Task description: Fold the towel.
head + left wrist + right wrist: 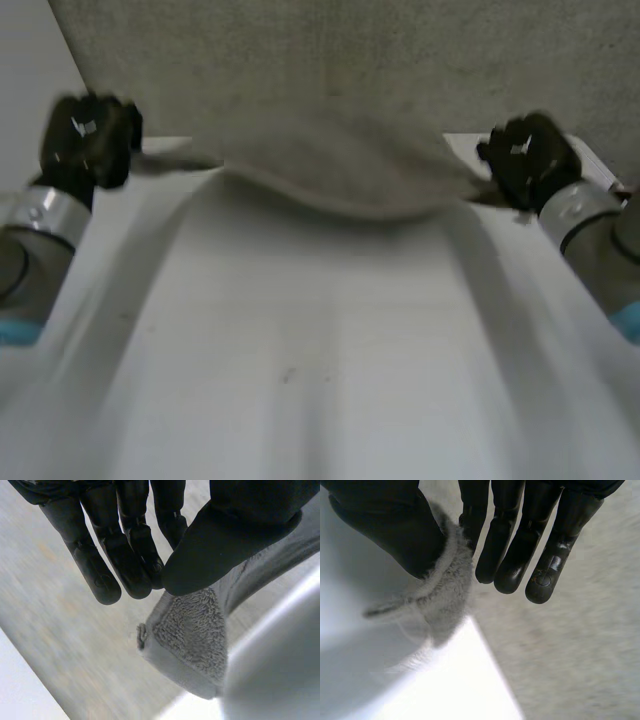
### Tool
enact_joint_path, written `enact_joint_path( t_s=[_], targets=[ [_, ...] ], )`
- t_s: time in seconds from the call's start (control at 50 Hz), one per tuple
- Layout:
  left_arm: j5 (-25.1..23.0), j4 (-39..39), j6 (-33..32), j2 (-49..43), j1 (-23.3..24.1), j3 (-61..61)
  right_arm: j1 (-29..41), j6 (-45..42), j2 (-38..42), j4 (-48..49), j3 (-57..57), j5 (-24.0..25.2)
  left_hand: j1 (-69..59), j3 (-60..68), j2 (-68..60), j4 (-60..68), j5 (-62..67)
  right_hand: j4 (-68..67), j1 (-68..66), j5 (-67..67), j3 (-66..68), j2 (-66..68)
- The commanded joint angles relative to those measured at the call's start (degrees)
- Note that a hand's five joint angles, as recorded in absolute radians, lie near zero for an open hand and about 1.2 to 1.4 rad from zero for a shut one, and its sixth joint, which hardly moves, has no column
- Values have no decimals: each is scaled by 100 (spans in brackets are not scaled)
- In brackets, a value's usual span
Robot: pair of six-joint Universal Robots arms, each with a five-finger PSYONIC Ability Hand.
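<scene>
We logged the towel (340,178) stretched between the two hands, sagging in the middle, with one end at each hand's fingertips. It was grey, fuzzy terry with a hemmed edge. The left hand (88,135) pinched a corner between thumb and nearly straight fingers. The right hand (528,160) pinched the opposite end likewise.

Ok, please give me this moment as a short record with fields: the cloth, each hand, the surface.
cloth: grey terry towel, one edge stretched between the two hands and sagging in the middle
left hand: pinches a corner of the towel between thumb and fingers
right hand: pinches the other corner of the same edge
surface: white table, under the held edge
</scene>
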State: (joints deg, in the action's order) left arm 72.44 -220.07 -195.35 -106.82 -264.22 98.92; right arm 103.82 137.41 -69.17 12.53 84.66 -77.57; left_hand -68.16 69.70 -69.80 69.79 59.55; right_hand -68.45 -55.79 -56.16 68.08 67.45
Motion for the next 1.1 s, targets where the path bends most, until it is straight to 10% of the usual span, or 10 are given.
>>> enact_joint_path(
  t_s=[0.02,0.2,1.1],
  targets=[
    [-89,638,-835,-207,-138,847,-11,-512,246,-154,963,444,-1184,1030,-1020,1021,1045,-1155,-2421,-1384,1192,1255],
    [-124,2239,-2042,-216,-227,1077,-55,-892,194,-902,1175,498,-1184,1030,-1020,1021,1045,-1155,-2421,-1384,1192,1255],
    [-520,2434,-2104,-638,-402,919,-442,-549,237,-1043,1325,533,2363,-2517,2527,-2526,-2502,-1155,-2421,-1384,1192,1255]
  ],
)
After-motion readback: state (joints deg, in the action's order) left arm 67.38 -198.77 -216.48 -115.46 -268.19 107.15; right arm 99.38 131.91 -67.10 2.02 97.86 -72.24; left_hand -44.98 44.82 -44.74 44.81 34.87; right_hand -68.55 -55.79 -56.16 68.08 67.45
